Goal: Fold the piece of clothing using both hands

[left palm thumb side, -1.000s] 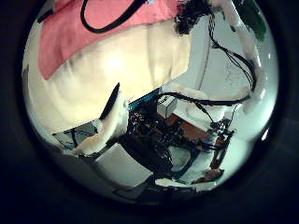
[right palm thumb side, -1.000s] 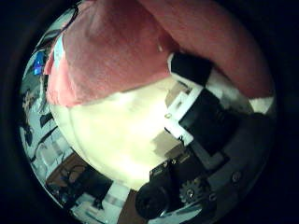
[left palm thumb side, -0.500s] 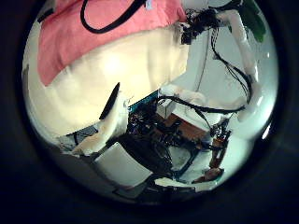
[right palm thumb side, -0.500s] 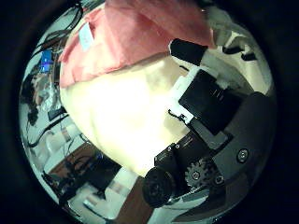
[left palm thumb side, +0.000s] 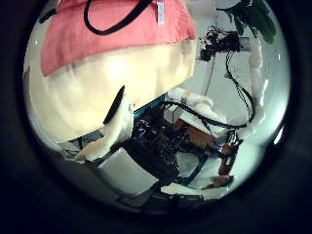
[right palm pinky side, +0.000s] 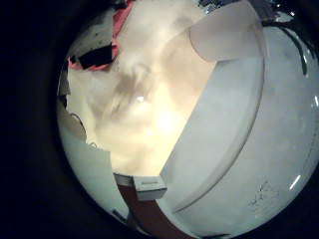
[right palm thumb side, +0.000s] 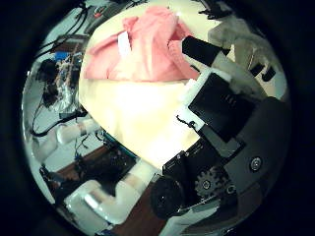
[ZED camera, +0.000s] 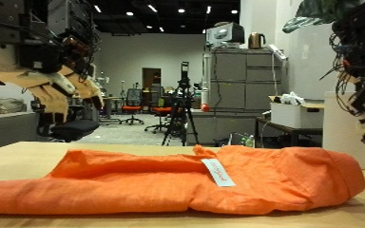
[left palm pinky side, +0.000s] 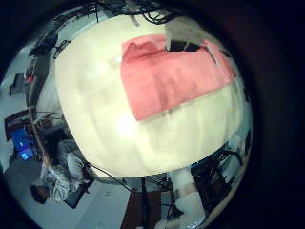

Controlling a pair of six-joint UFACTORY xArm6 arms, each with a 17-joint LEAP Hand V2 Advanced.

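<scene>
An orange garment point(ZED camera: 170, 180) with a white label point(ZED camera: 218, 172) lies spread and rumpled on the pale table point(ZED camera: 18, 152). My left hand point(ZED camera: 63, 76) hangs above the table's far side, clear of the cloth, fingers relaxed and empty. My right hand point(ZED camera: 360, 57) hangs high beside the garment's other end, fingers loose and holding nothing. The left little finger side palm view shows the whole garment point(left palm pinky side: 176, 76) flat on the table point(left palm pinky side: 105, 124). In the right thumb side palm view the garment point(right palm thumb side: 138, 49) lies beyond my own straight fingers point(right palm thumb side: 221, 98). The right hand point(left palm thumb side: 219, 42) shows raised in the left thumb side palm view.
Behind the table stand grey cabinets point(ZED camera: 240, 90), a camera tripod point(ZED camera: 182, 104) and a white box point(ZED camera: 294, 112) on a bench. Bare table surface lies in front of and beside the garment.
My right hand has lifted up and away from the garment, which now looks smaller and farther in its palm view. The left palm view has hardly shifted.
</scene>
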